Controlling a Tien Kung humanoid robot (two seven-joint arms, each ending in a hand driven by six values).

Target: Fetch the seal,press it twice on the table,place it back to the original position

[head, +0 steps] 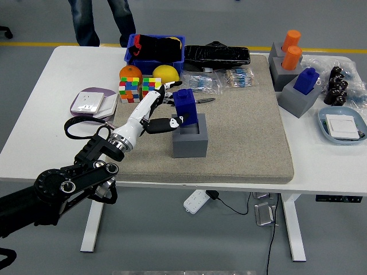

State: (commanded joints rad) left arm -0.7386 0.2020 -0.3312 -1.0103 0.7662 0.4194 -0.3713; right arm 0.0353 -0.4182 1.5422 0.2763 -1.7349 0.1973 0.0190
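Note:
My left hand (pixel 171 112) is shut on a blue seal (pixel 185 104) and holds it just above the square recess of a grey holder block (pixel 189 139) in the middle of the beige mat (pixel 241 132). The seal's base sits at the recess's opening; I cannot tell whether it touches the block. My left arm (pixel 86 172) reaches in from the lower left. My right hand is out of view.
Two colour cubes (pixel 141 88), an orange (pixel 131 72), a lemon (pixel 166 73) and a pen (pixel 203 101) lie behind the hand. A blue bin (pixel 155 48) stands at the back. More grey blocks with a blue seal (pixel 306 81) and orange seals (pixel 292 57) stand at the right. A person's legs (pixel 100 20) show beyond the table.

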